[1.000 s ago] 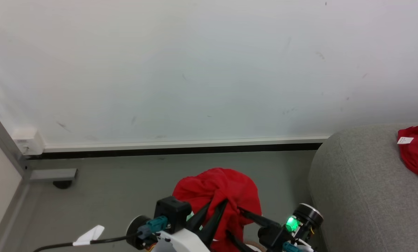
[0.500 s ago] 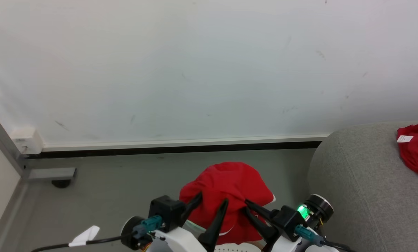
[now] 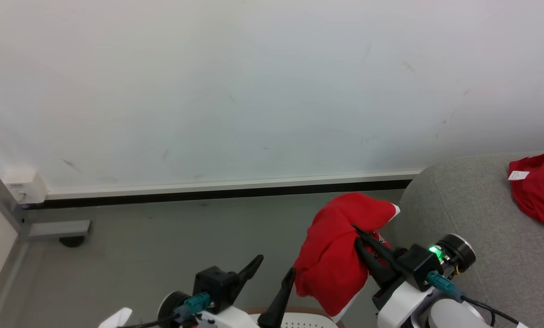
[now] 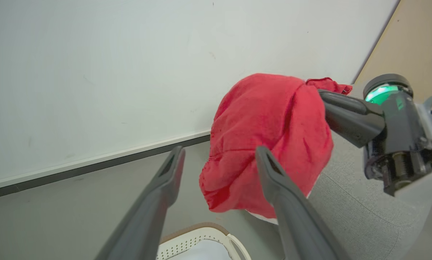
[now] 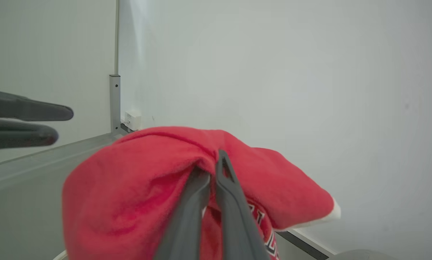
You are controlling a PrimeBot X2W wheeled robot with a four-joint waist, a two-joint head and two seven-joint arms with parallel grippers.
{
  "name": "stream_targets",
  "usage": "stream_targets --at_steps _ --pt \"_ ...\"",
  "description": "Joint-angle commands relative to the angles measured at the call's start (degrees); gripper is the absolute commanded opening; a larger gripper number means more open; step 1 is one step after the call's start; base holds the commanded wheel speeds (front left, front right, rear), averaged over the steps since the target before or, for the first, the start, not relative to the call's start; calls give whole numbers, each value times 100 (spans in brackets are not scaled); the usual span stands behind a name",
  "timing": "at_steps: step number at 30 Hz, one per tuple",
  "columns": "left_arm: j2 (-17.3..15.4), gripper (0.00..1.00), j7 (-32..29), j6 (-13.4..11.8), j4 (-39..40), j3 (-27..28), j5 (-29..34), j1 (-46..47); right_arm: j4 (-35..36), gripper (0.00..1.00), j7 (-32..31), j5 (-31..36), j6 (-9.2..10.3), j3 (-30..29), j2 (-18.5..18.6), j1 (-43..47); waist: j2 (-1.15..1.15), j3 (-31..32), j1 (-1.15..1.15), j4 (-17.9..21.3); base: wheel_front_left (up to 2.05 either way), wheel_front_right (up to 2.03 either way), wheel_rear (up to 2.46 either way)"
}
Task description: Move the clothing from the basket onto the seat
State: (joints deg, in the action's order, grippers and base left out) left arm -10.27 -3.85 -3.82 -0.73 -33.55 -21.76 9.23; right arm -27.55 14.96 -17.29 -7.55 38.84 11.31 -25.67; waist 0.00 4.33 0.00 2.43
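Right gripper (image 3: pixel 356 234): fingers pinched on red garment (image 3: pixel 331 259), which hangs bunched above grey floor (image 3: pixel 162 246), white trim at its top right tip and bottom edge. Garment just left of grey seat (image 3: pixel 458 214); contact unclear. Left gripper (image 3: pixel 275 265): near, left of garment, fingers spread, nothing between them. Basket (image 3: pixel 294 312): brown rim and perforated white wall at near edge, below garment. Second red garment (image 3: pixel 540 191) lies on seat at far right, white label (image 3: pixel 518 175) on its left side. White wall (image 3: pixel 253 91) behind.

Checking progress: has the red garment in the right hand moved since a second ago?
Yes: the garment moved rightward, much closer to the seat and its rounded corner.
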Motion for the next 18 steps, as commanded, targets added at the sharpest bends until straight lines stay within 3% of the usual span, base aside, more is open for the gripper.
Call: stream_targets --at_steps 1,10,18 --pt "-34 100 56 13 -32 8 46 -38 44 0 17 26 13 -45 70 69 0 -4 0 18 0 0 0" --pt "-25 100 266 53 -194 -47 53 12 208 0 17 131 13 -306 216 127 0 -40 0 294 0 0 0" --pt "-43 100 368 50 -237 -55 35 45 325 0 17 132 13 -364 270 -1 0 -180 0 1036 0 0 0"
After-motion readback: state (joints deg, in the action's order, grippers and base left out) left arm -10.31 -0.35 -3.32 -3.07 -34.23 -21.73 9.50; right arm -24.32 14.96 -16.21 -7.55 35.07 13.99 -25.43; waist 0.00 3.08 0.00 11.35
